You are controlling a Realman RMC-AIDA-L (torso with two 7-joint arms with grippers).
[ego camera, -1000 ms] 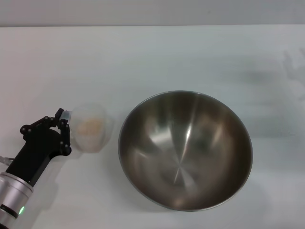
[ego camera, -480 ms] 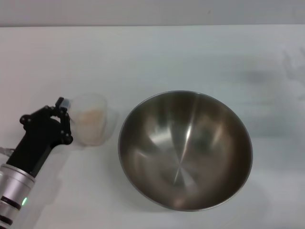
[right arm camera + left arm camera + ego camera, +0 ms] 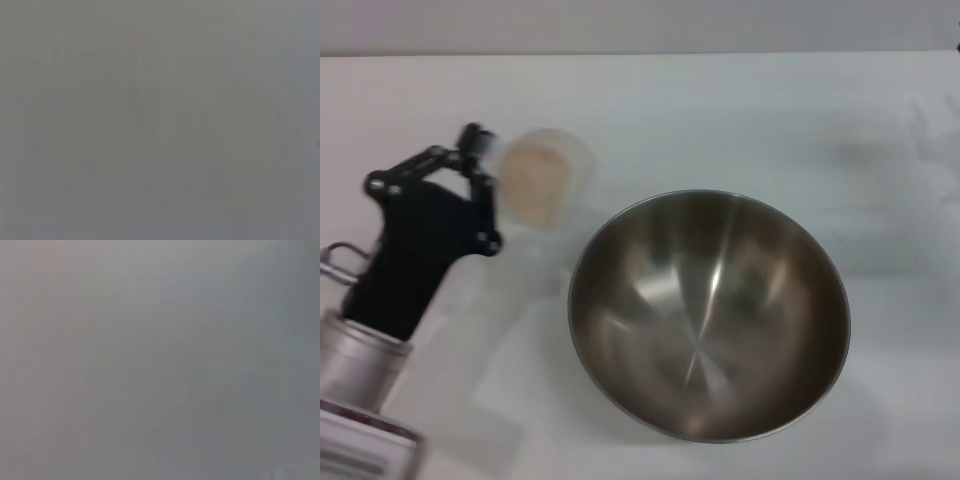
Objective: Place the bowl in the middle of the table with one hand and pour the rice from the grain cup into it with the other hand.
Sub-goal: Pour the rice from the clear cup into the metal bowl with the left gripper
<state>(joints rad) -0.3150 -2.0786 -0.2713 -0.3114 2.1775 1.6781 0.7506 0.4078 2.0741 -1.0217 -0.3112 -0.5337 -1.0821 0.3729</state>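
Plain white flat tabletop (image 3: 720, 110) filling nearly the whole head view, a grey strip of background along its far edge. On it, right of centre and toward the near side, large round stainless-steel mixing bowl (image 3: 708, 315), shiny brushed interior facing up, nothing inside, upright and resting flat. At the left, black left gripper (image 3: 485, 175) on a silver-cuffed arm reaching in from the near left corner, linkage bars visible, fingers pinched on the side of the small translucent clear plastic grain cup (image 3: 545, 180). Cup raised off the tabletop, blurred, tipped so that its mouth faces the camera, hanging beyond the bowl's far-left rim and not over the bowl's opening; a faint shadow and reflection of cup and arm on the white surface beneath, just beside the bowl's left wall. Inside the cup, small heap of off-white to pale beige rice (image 3: 535, 180), contained, none seen on the tabletop or in the bowl. Cup and bowl apart, no contact between them visible. Right gripper outside the head view; only a tiny dark speck at the far right top corner, too small to tell what. Left wrist view showing only a flat grey blur, with nothing recognisable; right wrist view likewise a uniform grey field, no fingers, no objects to make out, so no telling from it how the right pincer stands.
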